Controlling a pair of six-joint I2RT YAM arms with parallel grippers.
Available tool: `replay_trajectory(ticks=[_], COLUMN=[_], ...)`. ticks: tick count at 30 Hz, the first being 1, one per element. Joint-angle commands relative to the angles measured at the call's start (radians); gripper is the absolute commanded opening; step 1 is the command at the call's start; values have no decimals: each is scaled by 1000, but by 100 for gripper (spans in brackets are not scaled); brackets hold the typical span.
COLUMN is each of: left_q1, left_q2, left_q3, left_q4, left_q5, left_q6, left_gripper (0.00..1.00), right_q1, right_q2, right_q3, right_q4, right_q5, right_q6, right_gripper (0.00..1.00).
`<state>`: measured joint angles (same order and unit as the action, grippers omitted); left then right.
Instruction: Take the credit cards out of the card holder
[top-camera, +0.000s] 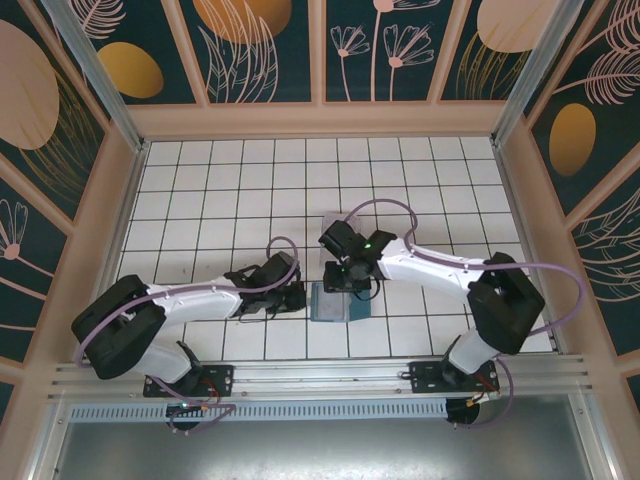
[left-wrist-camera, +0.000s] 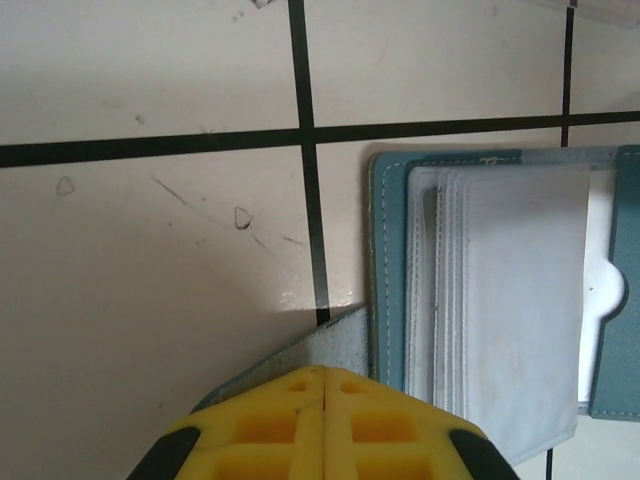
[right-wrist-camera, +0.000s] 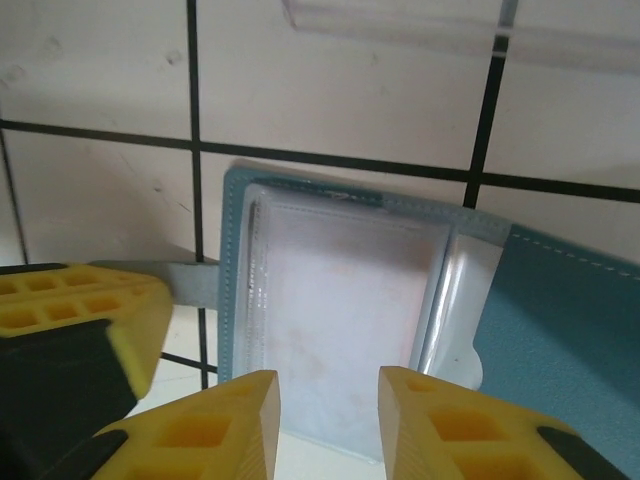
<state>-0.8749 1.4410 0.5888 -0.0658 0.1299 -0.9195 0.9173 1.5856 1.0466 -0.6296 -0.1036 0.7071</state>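
The teal-blue card holder (top-camera: 330, 302) lies open on the tiled floor between the arms. Its stack of frosted clear sleeves (right-wrist-camera: 340, 290) faces up. I cannot tell the credit cards apart from the pale sleeves. My left gripper (left-wrist-camera: 325, 372) is shut on the holder's grey strap tab (left-wrist-camera: 320, 345) at its left edge. In the right wrist view the left gripper's yellow finger (right-wrist-camera: 90, 310) shows beside the tab (right-wrist-camera: 190, 280). My right gripper (right-wrist-camera: 328, 385) hovers open over the far edge of the sleeves, with nothing between its fingers.
A clear plastic tray (top-camera: 340, 222) sits just beyond the card holder, and its edge (right-wrist-camera: 400, 25) shows at the top of the right wrist view. White tiles with black grout run out to wooden walls on three sides.
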Motion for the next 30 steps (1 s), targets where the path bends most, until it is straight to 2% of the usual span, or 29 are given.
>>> replay_trajectory(ticks=[1,16,30], left_q1=[9,22,24], left_q2=[-31,-37,-49], left_q3=[-34,-100,-119], left_q4=[56,123,132], left_q5=[27,59,62], left_q6=[-30,-35,-33], left_gripper=[7,4,4], right_q1=[25,75,90], right_q2=[45,213,293], right_q3=[48,171,179], right_q4=[-53,-141,-163], right_q5=[37,78,80], right_q6=[26,16,18], right_gripper=[35,50,50])
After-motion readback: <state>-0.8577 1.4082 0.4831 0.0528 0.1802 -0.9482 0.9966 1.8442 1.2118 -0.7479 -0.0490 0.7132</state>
